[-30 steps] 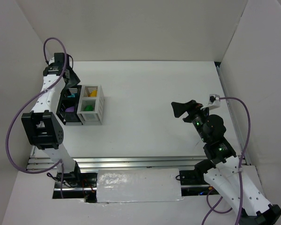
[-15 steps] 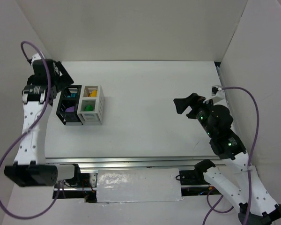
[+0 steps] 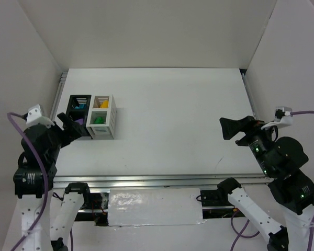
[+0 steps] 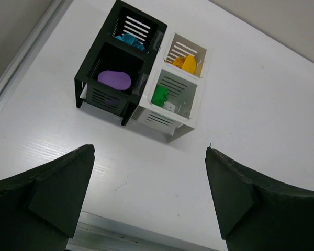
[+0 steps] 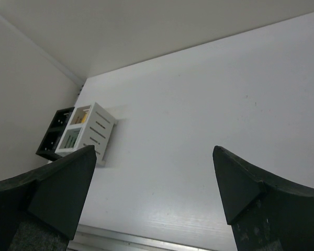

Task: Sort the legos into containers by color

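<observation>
Gaping empty, the left claw (image 4: 149,151) hung high above the table, well clear of the black container (image 4: 102,97). The right claw (image 5: 154,151) gaped empty too.

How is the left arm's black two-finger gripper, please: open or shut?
Open: the left gripper has fingers wide apart, nothing between them.

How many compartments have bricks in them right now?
4. In the black box: teal bricks far cell, purple brick near cell. In the white box: yellow-orange brick far, green brick near. More may hide underneath.
</observation>
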Motion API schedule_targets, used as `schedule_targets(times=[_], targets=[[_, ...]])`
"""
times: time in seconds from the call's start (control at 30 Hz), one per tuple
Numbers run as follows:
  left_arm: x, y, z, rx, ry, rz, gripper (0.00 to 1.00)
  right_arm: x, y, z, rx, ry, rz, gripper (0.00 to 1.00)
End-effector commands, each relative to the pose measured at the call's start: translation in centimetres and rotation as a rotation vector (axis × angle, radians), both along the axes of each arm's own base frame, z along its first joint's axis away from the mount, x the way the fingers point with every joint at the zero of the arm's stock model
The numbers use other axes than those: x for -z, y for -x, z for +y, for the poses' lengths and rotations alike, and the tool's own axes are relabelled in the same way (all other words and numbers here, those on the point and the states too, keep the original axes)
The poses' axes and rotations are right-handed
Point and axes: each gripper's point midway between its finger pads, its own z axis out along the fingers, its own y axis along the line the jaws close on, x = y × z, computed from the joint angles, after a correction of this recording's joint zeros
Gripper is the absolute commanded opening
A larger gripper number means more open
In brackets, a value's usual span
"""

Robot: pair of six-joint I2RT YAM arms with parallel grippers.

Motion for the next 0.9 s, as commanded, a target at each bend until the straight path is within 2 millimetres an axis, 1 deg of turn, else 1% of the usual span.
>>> schedule_targets(times=[0.0,0.03,0.07,0.1,0.13,0.17,0.23,0.3,0.33,0.4,0.47,0.57,0.87], targets=[[-0.3,3.2,-0.6,0.041,-0.023,-0.072,0.99,0.1,3.2,-0.8,-0.05,0.042,-0.004,1.0],[-0.3,3.8,-0.4,0.023,-0.021,-0.091,1.0,-0.2,4.4,-1.2,-0.058,0.035,-0.029,1.0],[0.1,4.3,-0.2,0.009,-0.021,-0.102,0.99,-0.2,5.1,-1.2,-0.075,0.038,-0.036,1.0],[-0.3,5.4,0.1,-0.012,-0.024,-0.15,1.0,0.2,5.8,-1.5,-0.084,0.059,-0.032,1.0],[-0.1,6.0,0.1,-0.026,-0.006,-0.154,1.0,0.0,6.8,-1.9,-0.086,0.06,-0.057,1.0],[-0.2,6.8,0.0,-0.027,-0.004,-0.177,0.99,0.2,7.4,-2.2,-0.089,0.066,-0.065,1.0],[0.4,7.0,0.0,-0.036,0.011,-0.15,0.99,0.8,8.6,-3.1,-0.071,0.072,-0.075,1.0],[0.9,6.7,-0.1,-0.022,0.007,-0.13,0.99,1.3,9.0,-3.7,-0.054,0.073,-0.074,1.0],[0.8,6.7,-0.2,-0.017,0.007,-0.133,1.0,1.5,9.3,-3.8,-0.051,0.07,-0.078,1.0],[0.7,6.8,0.0,-0.031,0.006,-0.133,0.99,1.8,9.4,-3.9,-0.05,0.067,-0.081,1.0],[0.6,6.8,0.4,-0.046,-0.007,-0.125,0.99,2.2,9.2,-3.7,-0.054,0.069,-0.072,1.0],[0.5,6.8,0.8,-0.069,-0.014,-0.121,0.99,2.5,8.9,-2.9,-0.091,0.07,-0.068,1.0],[0.4,6.6,0.8,-0.07,-0.007,-0.134,0.99,3.3,8.0,-1.9,-0.119,0.069,-0.04,1.0]])
